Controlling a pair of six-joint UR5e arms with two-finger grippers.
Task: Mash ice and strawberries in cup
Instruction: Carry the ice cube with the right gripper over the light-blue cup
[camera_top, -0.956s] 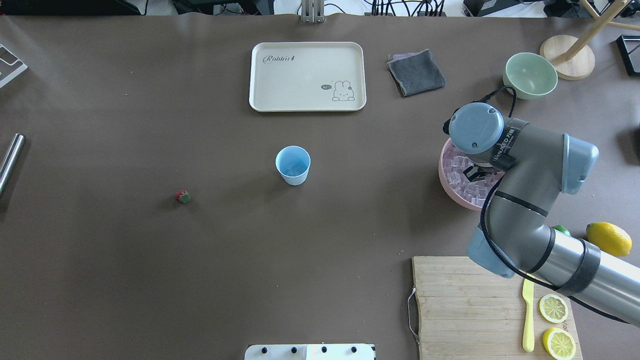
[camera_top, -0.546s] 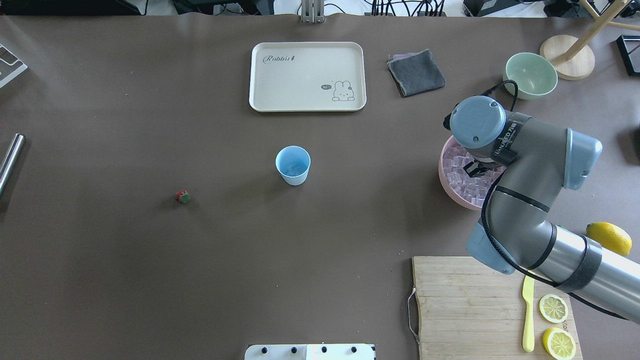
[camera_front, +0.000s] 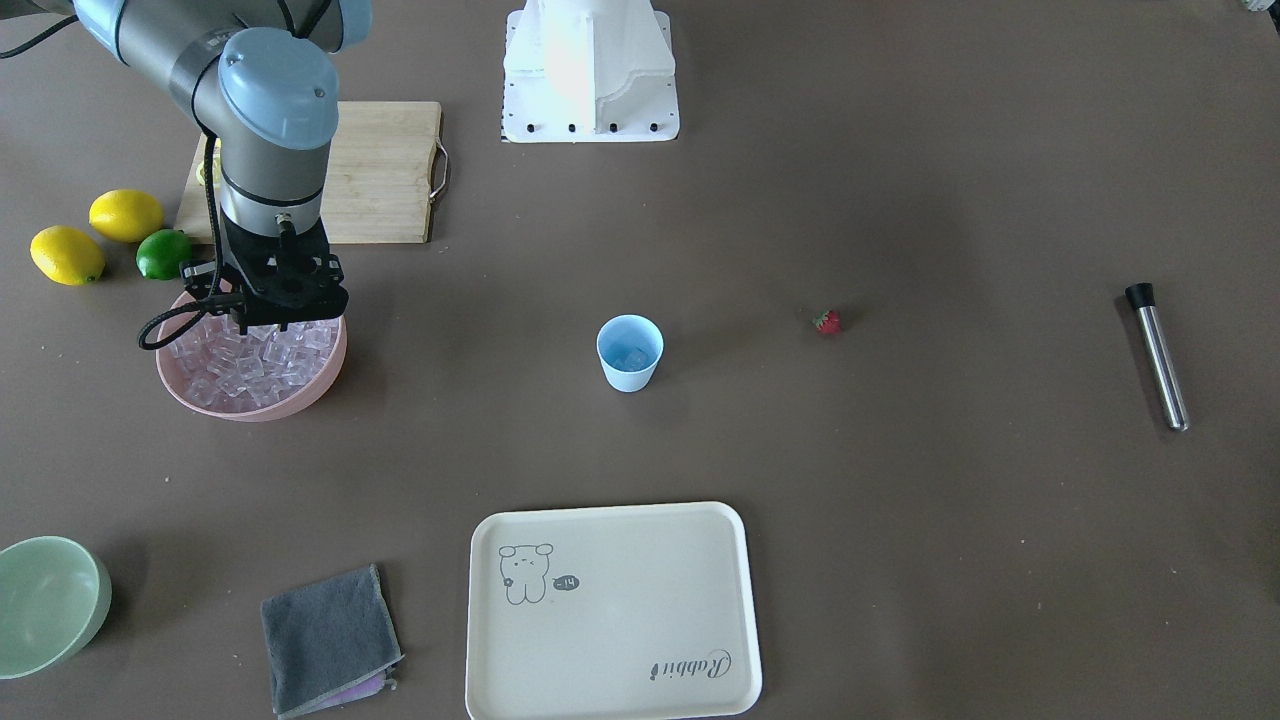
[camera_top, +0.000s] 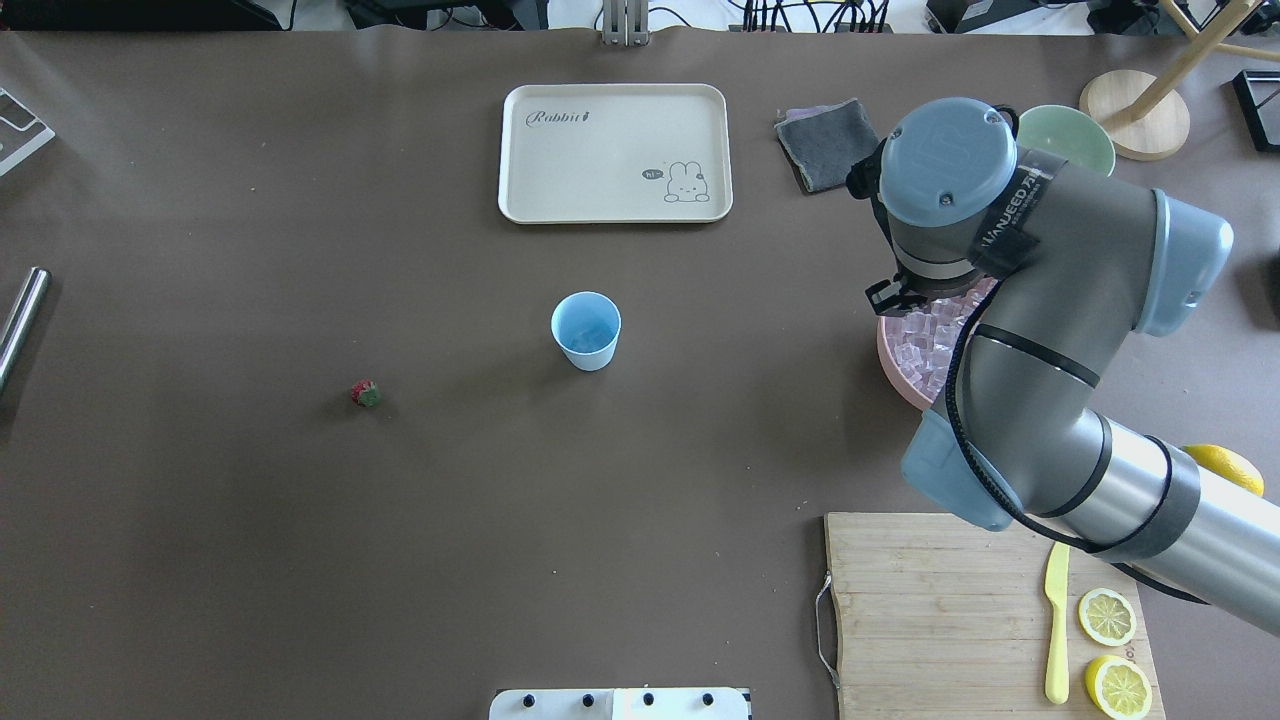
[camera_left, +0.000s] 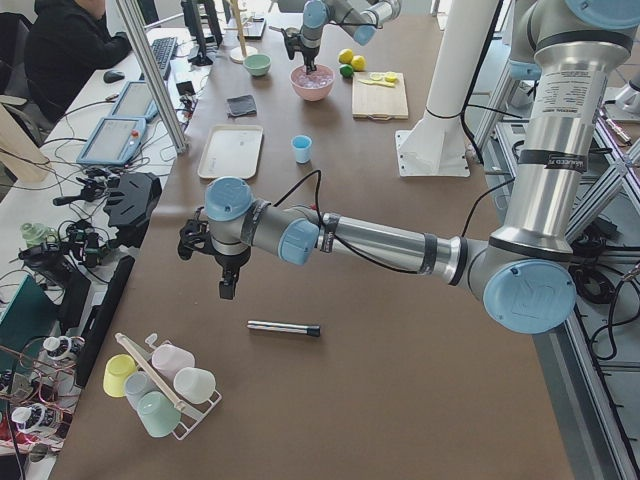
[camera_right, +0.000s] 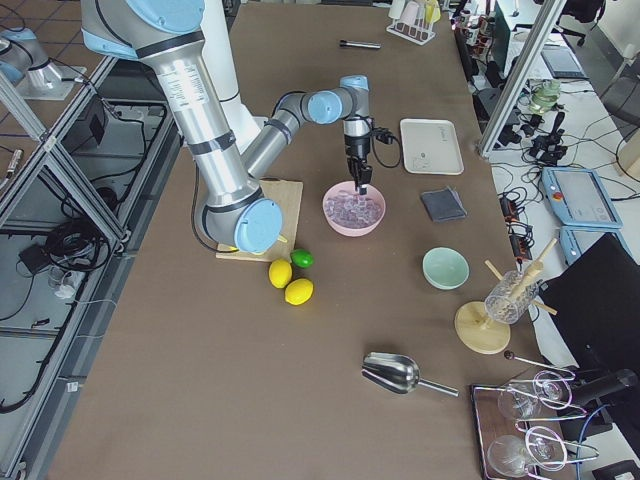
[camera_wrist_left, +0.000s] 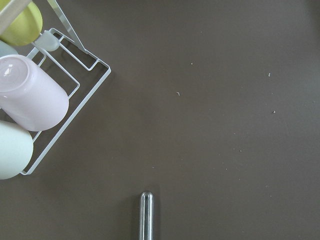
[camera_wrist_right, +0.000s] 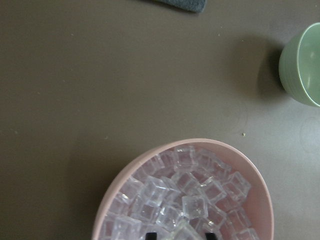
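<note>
The light-blue cup stands upright mid-table; at least one ice cube lies inside it, seen in the front view. The tiny red strawberry lies on the table to the cup's left. My right gripper hangs just above the pink bowl heaped with ice. In the right wrist view its fingertips close on an ice cube. My left gripper shows only in the exterior left view, above a steel rod; I cannot tell if it is open or shut.
A cream tray and grey cloth lie behind the cup. A green bowl, two lemons and a lime surround the pink bowl. A cutting board holds a knife and lemon halves. A cup rack stands near the rod.
My right arm has risen out of the pink bowl and shifted toward the table's far side. The cup, the strawberry and the rod have not moved.
</note>
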